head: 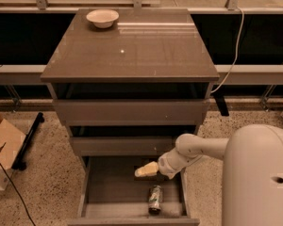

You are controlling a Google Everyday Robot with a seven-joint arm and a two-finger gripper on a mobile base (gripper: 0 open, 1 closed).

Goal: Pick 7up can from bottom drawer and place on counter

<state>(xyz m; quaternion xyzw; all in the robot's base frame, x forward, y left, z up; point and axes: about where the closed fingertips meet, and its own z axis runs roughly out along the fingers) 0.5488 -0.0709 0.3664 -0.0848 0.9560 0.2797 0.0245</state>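
Speckled flooring and a dark window wall surround the grey-brown cabinet at mid-frame. Its bottom drawer [108, 187] stands open at the lower centre, and the 7up can [154, 199] appears to lie on its side near the drawer's front. The gripper [146, 170] hangs over the drawer, just up and left of the can, apart from it; how wide it stands I cannot tell. A good grasp likely means descending toward the lower right, closing across the can's round body, then clearing the middle drawer [122, 145] before rising to the counter [132, 55].
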